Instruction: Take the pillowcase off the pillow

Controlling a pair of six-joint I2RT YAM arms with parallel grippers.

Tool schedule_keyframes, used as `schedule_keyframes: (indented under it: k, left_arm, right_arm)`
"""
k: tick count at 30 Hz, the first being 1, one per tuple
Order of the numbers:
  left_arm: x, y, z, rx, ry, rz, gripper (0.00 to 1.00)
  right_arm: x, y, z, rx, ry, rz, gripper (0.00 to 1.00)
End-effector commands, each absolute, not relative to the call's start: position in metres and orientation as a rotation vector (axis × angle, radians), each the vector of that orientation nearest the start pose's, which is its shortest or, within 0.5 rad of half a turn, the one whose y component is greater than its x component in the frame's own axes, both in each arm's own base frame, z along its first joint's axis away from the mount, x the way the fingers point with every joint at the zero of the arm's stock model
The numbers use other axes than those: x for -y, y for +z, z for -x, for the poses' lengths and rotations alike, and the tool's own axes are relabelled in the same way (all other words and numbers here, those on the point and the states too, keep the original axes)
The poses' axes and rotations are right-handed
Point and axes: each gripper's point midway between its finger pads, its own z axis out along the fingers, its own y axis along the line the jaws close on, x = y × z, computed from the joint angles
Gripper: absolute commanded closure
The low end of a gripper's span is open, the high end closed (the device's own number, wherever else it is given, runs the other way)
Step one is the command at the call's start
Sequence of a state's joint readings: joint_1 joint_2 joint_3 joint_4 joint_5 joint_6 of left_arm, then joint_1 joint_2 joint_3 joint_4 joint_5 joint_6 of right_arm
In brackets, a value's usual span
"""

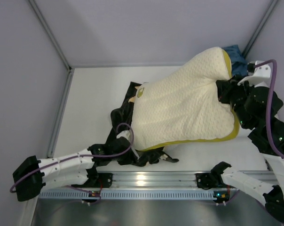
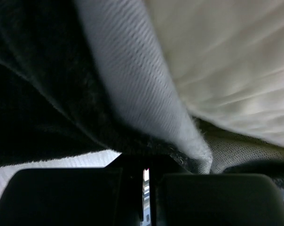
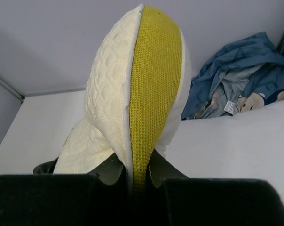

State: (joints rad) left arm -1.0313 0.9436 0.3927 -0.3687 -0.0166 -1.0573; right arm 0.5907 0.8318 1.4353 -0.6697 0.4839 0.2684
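Nearest you, the aluminium rail (image 1: 151, 179) runs along the table's (image 1: 90, 103) front edge. Just beyond it, your left gripper (image 2: 146, 172) is tucked in at the pillow's near left corner. Its jaws are pressed together, with only a hairline slit between them, and a fold of the pillowcase (image 1: 119, 117) lies just beyond their tips. From the left wrist, this fabric shows black and fuzzy on one face and pale grey twill on the other.

From above, the pillowcase is bunched into a crumpled black heap along the pillow's left side and near left corner. A few tan patches show by the far left corner. Nearly all of the pillow (image 1: 179, 108) lies bare. It is cream-yellow with a dimpled, quilted surface, and it carries a small round logo (image 1: 140, 92) at the far left. It is held up over the table by its right end, slanting towards the far right.

At the pillow's right edge, your right gripper (image 3: 139, 176) pinches the olive-yellow knitted trim (image 3: 153, 84) between its closed fingers. The pillow hangs from that grip with the cream quilting folded to either side.

Past the pillow, in the far right corner, a crumpled blue cloth (image 3: 236, 80) with cartoon prints lies against the wall.
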Motion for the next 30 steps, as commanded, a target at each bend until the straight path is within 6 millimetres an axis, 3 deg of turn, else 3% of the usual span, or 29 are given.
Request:
schedule_keyframes:
  k: [1, 5, 7, 9, 11, 14, 15, 17, 18, 19, 20, 22, 24, 25, 27, 28, 29, 30]
  left_arm:
    - [0.221, 0.042, -0.099, -2.632, -0.831, 0.187, 1.0]
    - [0.216, 0.045, -0.106, -2.586, -0.819, 0.266, 1.0]
    - [0.215, 0.045, -0.111, -2.58, -0.786, 0.28, 1.0]
    - [0.213, 0.045, -0.12, -2.571, -0.71, 0.301, 0.97]
    - [0.22, 0.054, -0.131, -2.543, -0.694, 0.32, 0.88]
    - [0.23, 0.049, -0.152, -2.538, -0.669, 0.336, 0.68]
    - [0.24, 0.042, -0.163, -2.537, -0.681, 0.283, 0.67]
    - [0.239, 0.032, -0.182, -2.589, -0.737, 0.353, 0.71]
    - [0.245, 0.021, -0.193, -2.614, -0.786, 0.351, 0.79]
    - [0.241, 0.019, -0.209, -2.629, -0.868, 0.42, 0.93]
    - [0.236, 0.014, -0.219, -2.637, -0.864, 0.454, 1.0]
    - [0.216, 0.003, -0.256, -2.645, -0.789, 0.568, 1.0]
    - [0.199, -0.003, -0.279, -2.663, -0.708, 0.628, 1.0]
    - [0.19, 0.015, -0.313, -2.603, -0.712, 0.673, 1.0]
    - [0.167, 0.018, -0.345, -2.58, -0.621, 0.721, 1.0]
    - [0.147, 0.039, -0.381, -2.524, -0.606, 0.786, 1.0]
    - [0.137, 0.032, -0.394, -2.545, -0.587, 0.805, 1.0]
    - [0.125, 0.038, -0.409, -2.527, -0.572, 0.834, 1.0]
  right_arm:
    - [-0.027, 0.553, -0.215, -1.271, 0.297, -0.327, 1.0]
    - [-0.006, 0.592, -0.191, -1.162, 0.325, -0.378, 1.0]
    - [-0.008, 0.602, -0.183, -1.132, 0.377, -0.36, 1.0]
    - [-0.013, 0.601, -0.18, -1.131, 0.413, -0.336, 1.0]
    - [-0.023, 0.593, -0.18, -1.146, 0.456, -0.31, 1.0]
    - [-0.04, 0.58, -0.182, -1.174, 0.529, -0.262, 1.0]
    - [-0.045, 0.578, -0.183, -1.181, 0.545, -0.25, 1.0]
    - [-0.055, 0.573, -0.183, -1.196, 0.59, -0.224, 1.0]
    - [-0.058, 0.571, -0.184, -1.202, 0.6, -0.213, 1.0]
    - [-0.062, 0.571, -0.182, -1.202, 0.622, -0.198, 1.0]
    - [-0.065, 0.569, -0.183, -1.21, 0.627, -0.186, 1.0]
    - [-0.073, 0.567, -0.182, -1.22, 0.656, -0.154, 1.0]
    - [-0.082, 0.56, -0.185, -1.241, 0.675, -0.128, 1.0]
    - [-0.091, 0.557, -0.185, -1.255, 0.7, -0.097, 1.0]
    - [-0.106, 0.546, -0.19, -1.291, 0.739, -0.054, 1.0]
    - [-0.113, 0.538, -0.194, -1.317, 0.748, -0.038, 1.0]
    - [-0.119, 0.533, -0.196, -1.333, 0.761, -0.022, 1.0]
    - [-0.13, 0.525, -0.199, -1.362, 0.788, 0.01, 1.0]
